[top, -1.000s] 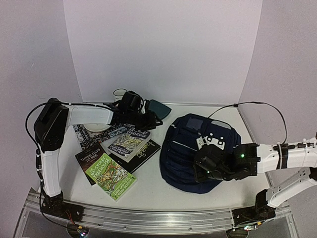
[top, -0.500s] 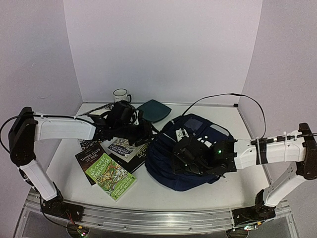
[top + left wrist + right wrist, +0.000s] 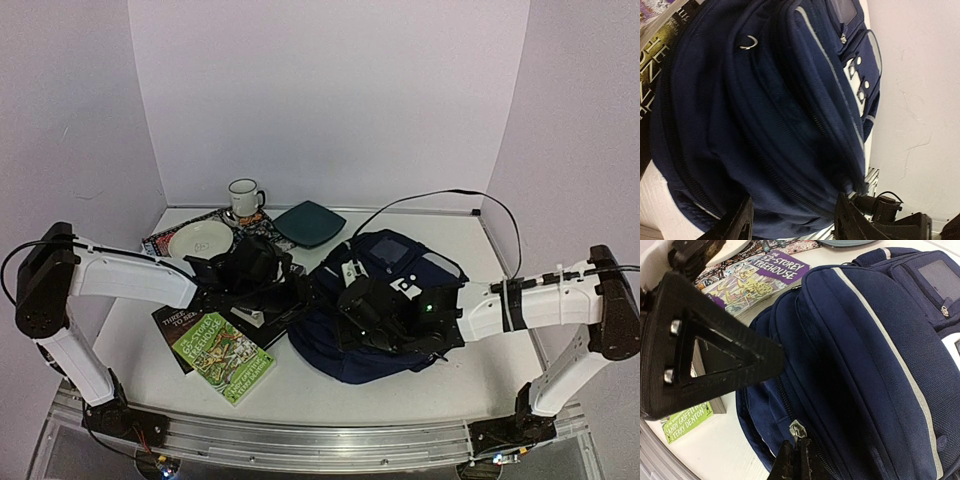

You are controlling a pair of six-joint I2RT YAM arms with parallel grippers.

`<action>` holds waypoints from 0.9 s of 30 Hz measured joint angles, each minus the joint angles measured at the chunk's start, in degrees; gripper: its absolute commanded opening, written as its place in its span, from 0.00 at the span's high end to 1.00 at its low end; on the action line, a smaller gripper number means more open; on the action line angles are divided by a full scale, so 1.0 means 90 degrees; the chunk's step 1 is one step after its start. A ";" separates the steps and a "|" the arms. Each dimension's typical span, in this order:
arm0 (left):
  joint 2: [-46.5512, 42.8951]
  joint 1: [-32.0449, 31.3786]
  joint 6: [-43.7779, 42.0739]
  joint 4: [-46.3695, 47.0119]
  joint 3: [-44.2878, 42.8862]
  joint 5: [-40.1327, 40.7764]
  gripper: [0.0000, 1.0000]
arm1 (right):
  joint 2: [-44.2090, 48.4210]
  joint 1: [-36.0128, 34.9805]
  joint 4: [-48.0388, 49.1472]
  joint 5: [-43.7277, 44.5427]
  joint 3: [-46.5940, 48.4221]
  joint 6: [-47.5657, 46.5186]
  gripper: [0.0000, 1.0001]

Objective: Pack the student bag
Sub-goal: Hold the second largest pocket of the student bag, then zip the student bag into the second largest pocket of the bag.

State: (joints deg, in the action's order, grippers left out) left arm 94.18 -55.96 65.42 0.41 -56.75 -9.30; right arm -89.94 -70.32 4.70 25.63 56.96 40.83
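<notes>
The navy-blue student bag point(image 3: 400, 270) lies on the table right of centre, its white stripe showing in the right wrist view point(image 3: 880, 335). My right gripper point(image 3: 338, 316) reaches across it to its left front edge. In the right wrist view this gripper point(image 3: 798, 452) is shut on a silver-grey zipper pull point(image 3: 797, 431). My left gripper point(image 3: 303, 291) is at the bag's left edge. In the left wrist view this gripper point(image 3: 792, 221) is open, one finger on each side of the bag's bulging side point(image 3: 760, 130). One of its fingers point(image 3: 705, 345) shows large in the right wrist view.
Left of the bag lie several books, among them a green one point(image 3: 225, 355) and a dark one point(image 3: 183, 314). Behind them are a white plate point(image 3: 200, 240), a mug point(image 3: 243, 197) and a dark teal square plate point(image 3: 310, 222). The walls stand close at the back and sides.
My left arm has come forward from the mug area to the bag's left edge. My right gripper has slid left across the bag, and the bag has shifted left.
</notes>
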 measured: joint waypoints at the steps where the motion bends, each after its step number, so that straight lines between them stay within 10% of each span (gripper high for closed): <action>1: 0.0009 -0.0001 0.0038 0.0056 -0.0001 -0.0005 0.44 | -0.0024 0.0000 0.0033 -0.0033 0.0003 -0.0022 1.00; 10: 0.0269 -0.0027 0.0207 0.0361 -0.0038 -0.0015 0.53 | -0.0115 0.0016 0.0140 -0.0302 0.0003 -0.0197 1.00; 18: 0.0752 -0.0024 0.0393 0.0580 -0.0171 -0.0177 0.98 | -0.0115 0.0042 0.0076 -0.0450 -0.0028 -0.0402 1.00; 27: 0.0759 0.0001 0.0040 0.0646 -0.0609 -0.0454 1.00 | 0.0859 0.0029 -0.0405 -0.0195 -0.0546 -0.0384 1.00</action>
State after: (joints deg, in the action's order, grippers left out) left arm 101.01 -55.96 65.78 6.22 -62.23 -13.38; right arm -82.21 -70.06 1.05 23.88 52.05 37.37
